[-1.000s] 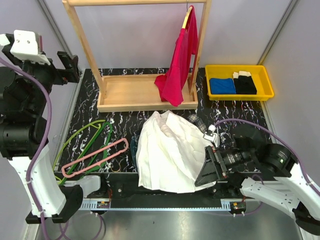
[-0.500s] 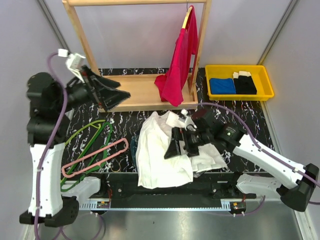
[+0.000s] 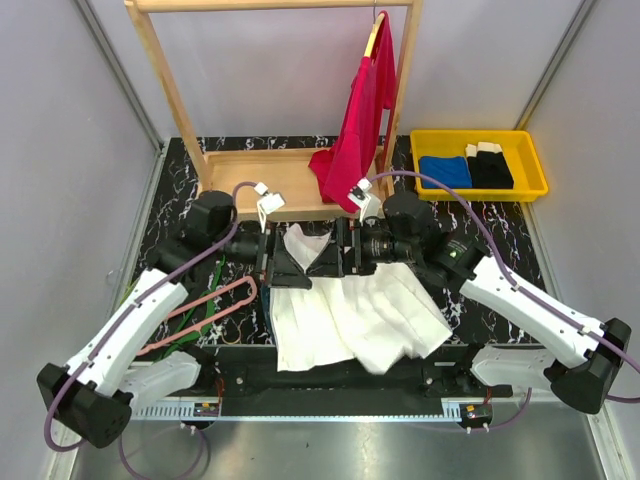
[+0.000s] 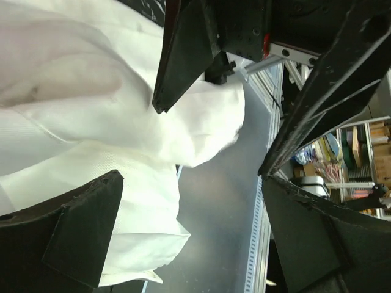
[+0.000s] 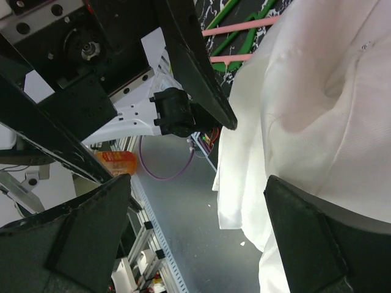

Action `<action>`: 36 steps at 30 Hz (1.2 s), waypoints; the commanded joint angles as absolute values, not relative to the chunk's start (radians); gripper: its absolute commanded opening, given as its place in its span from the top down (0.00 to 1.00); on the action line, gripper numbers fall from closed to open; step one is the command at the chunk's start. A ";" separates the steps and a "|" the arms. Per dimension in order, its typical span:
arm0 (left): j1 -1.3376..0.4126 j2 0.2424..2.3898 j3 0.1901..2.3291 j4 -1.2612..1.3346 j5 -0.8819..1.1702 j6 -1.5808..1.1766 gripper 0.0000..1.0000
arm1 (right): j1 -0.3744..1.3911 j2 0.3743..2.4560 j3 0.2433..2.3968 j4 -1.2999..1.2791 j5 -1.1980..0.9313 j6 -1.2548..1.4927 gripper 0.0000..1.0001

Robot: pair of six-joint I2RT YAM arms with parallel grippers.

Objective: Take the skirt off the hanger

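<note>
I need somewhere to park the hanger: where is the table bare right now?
Bare marble shows between the yellow tray and the right arm, and in the strip left of the rack base. The middle is crowded: left gripper and right gripper, both open, meet over the skirt, and the hanger lies partly under the left arm.

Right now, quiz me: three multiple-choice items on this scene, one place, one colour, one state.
1. The shirt on the rack is: A red, B green, C blue.
2. The pink hanger lies: A on the rack, B on the table left of the skirt, C on top of the skirt.
3. The skirt is: A clipped to the pink hanger, B hung up, C off the pink hanger, lying on the table.

Key: A, bright red cloth hangs there; B, the top view shows the pink loop beside the skirt's left edge; C, the loop lies clear of the white cloth.
</note>
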State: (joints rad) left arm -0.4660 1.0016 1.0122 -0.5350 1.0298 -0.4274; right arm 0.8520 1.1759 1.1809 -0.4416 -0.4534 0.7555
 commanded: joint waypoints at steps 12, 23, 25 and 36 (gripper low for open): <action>-0.555 1.311 0.819 -0.465 0.706 -0.123 0.01 | 0.848 1.012 1.357 -0.347 -0.342 0.815 0.00; -0.419 1.144 1.389 -0.990 0.865 0.049 0.01 | 0.838 1.162 1.716 -0.449 0.380 0.481 0.00; -0.419 1.172 1.628 -1.124 0.947 0.054 0.01 | 0.836 1.248 1.861 -0.465 0.498 0.339 0.00; -0.321 1.218 2.096 -1.076 0.767 0.003 0.01 | 0.741 1.562 2.088 -0.387 0.563 0.239 0.00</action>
State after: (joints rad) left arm -0.3653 1.2175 2.1052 -1.1515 0.8875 -0.0116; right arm 0.7609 1.5726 2.0659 -0.4252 0.5053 0.2802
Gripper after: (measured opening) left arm 0.987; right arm 0.994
